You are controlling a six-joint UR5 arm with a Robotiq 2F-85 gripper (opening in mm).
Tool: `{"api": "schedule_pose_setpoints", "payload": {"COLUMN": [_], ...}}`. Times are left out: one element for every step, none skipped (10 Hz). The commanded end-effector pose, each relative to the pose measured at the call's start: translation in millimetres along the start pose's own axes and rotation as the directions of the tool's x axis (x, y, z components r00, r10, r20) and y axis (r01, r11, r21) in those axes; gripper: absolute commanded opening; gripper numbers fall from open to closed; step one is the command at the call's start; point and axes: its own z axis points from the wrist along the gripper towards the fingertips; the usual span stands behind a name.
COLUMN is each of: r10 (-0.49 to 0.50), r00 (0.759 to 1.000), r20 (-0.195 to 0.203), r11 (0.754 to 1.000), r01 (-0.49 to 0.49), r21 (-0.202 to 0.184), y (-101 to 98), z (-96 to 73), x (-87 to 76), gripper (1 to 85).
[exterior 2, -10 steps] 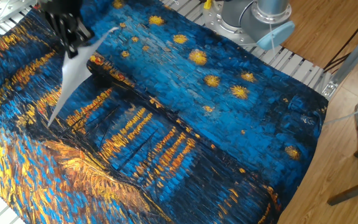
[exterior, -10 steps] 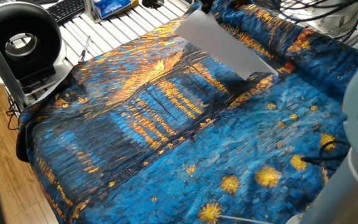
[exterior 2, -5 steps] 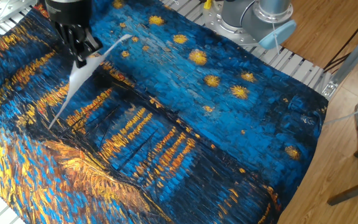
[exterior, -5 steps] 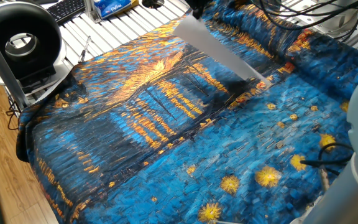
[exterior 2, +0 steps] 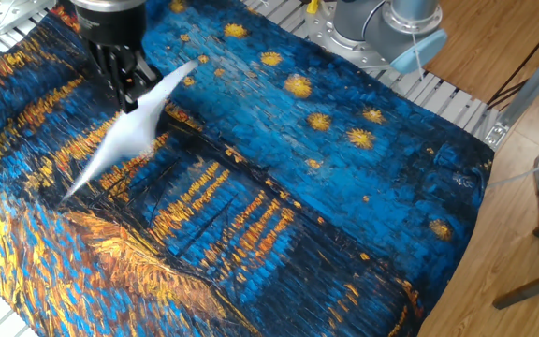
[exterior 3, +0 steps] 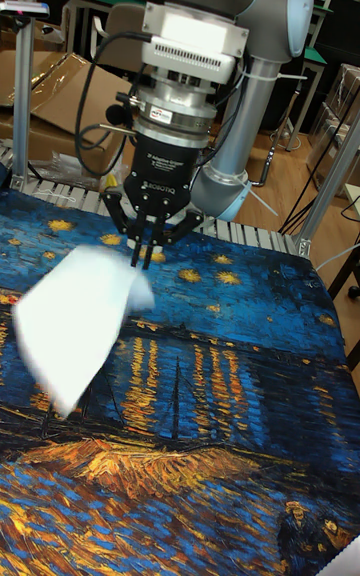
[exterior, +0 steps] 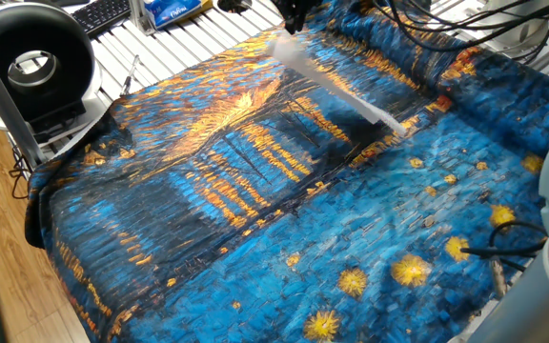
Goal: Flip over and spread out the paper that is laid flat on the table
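The paper point(exterior 3: 75, 321) is a white sheet, blurred by motion, hanging tilted above the table point(exterior 3: 230, 386) with its blue and orange cloth. My gripper point(exterior 3: 145, 258) points straight down, its fingers starting to open at the sheet's upper right edge. In the other fixed view the gripper point(exterior 2: 127, 92) is letting go of the paper point(exterior 2: 120, 140), which slants down to the left with its low corner near the cloth. In one fixed view the paper point(exterior: 341, 86) shows as a thin slanted strip, with the gripper point(exterior: 294, 19) at the top edge of the picture.
A white slatted surface point(exterior: 160, 52) borders the cloth and carries a black round device point(exterior: 31, 62), a keyboard point(exterior: 103, 14) and a blue box point(exterior: 174, 10). The robot's base point(exterior 2: 391, 28) stands at the far edge. A black cable point(exterior: 503, 229) lies on the cloth.
The gripper has moved along the cloth with the paper. The sheet has swung over, narrowing to a thin strip in one fixed view and broadening in the other.
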Motion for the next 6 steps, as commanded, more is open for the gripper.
{"api": "schedule_pose_setpoints", "payload": {"r10": [-0.004,-0.006,-0.009,-0.01,-0.013,-0.018], "r00": [1.0,1.0,1.0,1.0,1.0,1.0], "r20": [0.019,0.016,0.013,0.012,0.012,0.01], "r11": [0.999,0.999,0.999,0.999,0.999,0.999], "r01": [0.005,0.007,0.01,0.01,0.013,0.018], "r21": [-0.039,-0.039,-0.039,-0.044,-0.044,-0.043], "y": [16.0,19.0,20.6,22.9,23.1,22.3], "z": [2.6,2.9,2.1,1.6,1.6,1.4], "x": [-4.2,-4.4,-4.2,-4.1,-4.5,-4.6], "gripper": [27.3,27.3,27.3,27.3,27.3,27.0]}}
